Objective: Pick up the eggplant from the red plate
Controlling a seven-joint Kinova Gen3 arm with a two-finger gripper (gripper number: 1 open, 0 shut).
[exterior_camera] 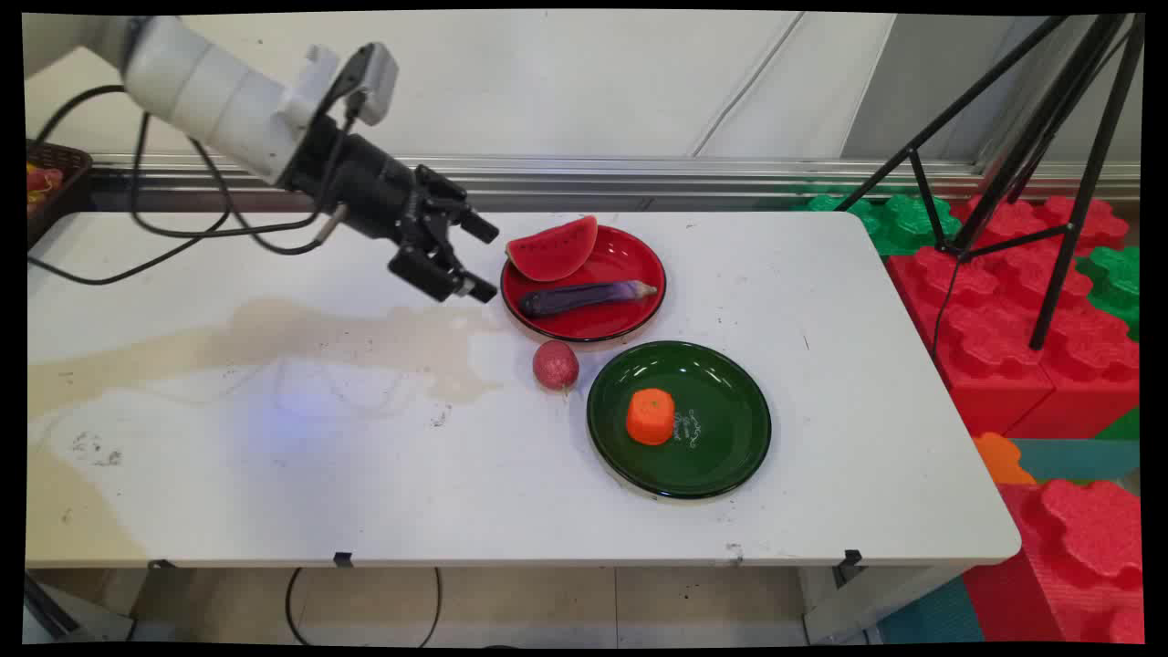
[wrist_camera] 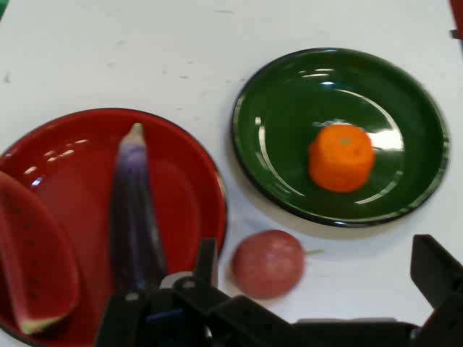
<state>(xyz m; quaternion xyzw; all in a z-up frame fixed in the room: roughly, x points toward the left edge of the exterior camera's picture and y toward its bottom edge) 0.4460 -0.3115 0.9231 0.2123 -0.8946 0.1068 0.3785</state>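
Here the black two-finger gripper hangs spread wide and empty above the white table, just left of the glossy red plate; the long purple eggplant there lies nearest, stretching away from the jaws, stem end far

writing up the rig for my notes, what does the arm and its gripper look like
A white arm of rounded tube-like links ends in a black wrist section. A small grey camera block sits atop the wrist. The black two-finger gripper has an angular linkage. Black cables loop down from the arm.
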